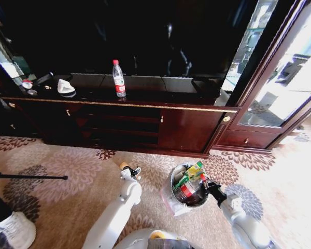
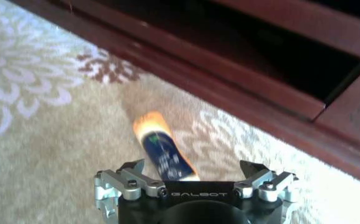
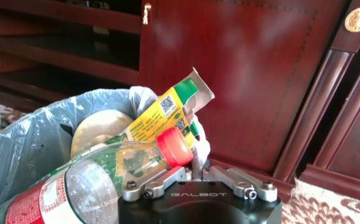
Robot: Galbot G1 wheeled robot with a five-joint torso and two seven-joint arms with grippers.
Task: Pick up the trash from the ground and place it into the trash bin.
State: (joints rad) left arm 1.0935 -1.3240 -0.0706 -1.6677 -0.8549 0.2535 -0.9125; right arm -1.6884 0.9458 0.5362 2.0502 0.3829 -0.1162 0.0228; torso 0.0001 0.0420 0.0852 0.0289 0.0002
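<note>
A small yellow bottle (image 2: pixel 159 147) with a dark blue label lies on the patterned carpet, and the head view shows it (image 1: pixel 123 166) just past my left arm's tip. My left gripper (image 2: pixel 194 167) (image 1: pixel 133 170) is open and low over it, with the bottle's near end between the fingers. The trash bin (image 1: pixel 172 199), a pale bucket with a grey bag liner (image 3: pixel 36 140), stands to the right. It holds a clear plastic bottle (image 3: pixel 105 177) with a red cap and a green-yellow wrapper (image 3: pixel 164 109). My right gripper (image 3: pixel 195 167) (image 1: pixel 207 185) is shut at the bin's rim beside that cap.
A long dark red cabinet (image 1: pixel 186 129) with open shelves runs along the far edge of the carpet. A water bottle (image 1: pixel 118 79) stands on its top. A black rod (image 1: pixel 28 177) lies on the floor at left, and a white shoe (image 1: pixel 13 231) is at bottom left.
</note>
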